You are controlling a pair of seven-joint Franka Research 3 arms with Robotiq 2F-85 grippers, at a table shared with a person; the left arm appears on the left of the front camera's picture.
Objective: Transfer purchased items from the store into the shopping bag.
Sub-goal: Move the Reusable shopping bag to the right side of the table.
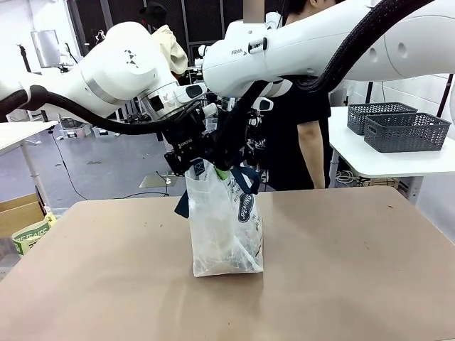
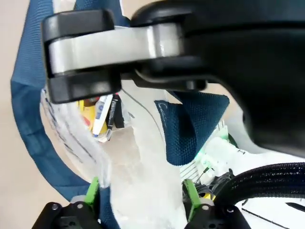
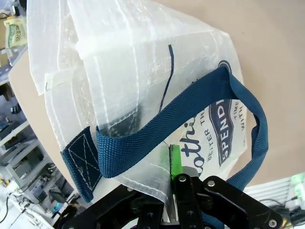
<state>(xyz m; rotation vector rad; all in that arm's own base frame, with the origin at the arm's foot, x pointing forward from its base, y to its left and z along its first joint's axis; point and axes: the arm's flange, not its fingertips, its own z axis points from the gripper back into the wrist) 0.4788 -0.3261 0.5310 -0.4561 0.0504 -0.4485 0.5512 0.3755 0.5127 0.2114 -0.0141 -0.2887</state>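
My front camera looks across the table [image 1: 355,270] toward the far side, taking in the standing shopping bag [image 1: 226,227]; both wrist cameras press close against that same bag's rim, looking down along it.

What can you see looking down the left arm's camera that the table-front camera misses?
Left wrist view alone: yellow and white packets lying inside the shopping bag. Front view alone: two dark grey baskets on a side table, and a person standing behind. Both share: the shopping bag with its navy straps, and the left gripper with the bag's plastic between its green pads.
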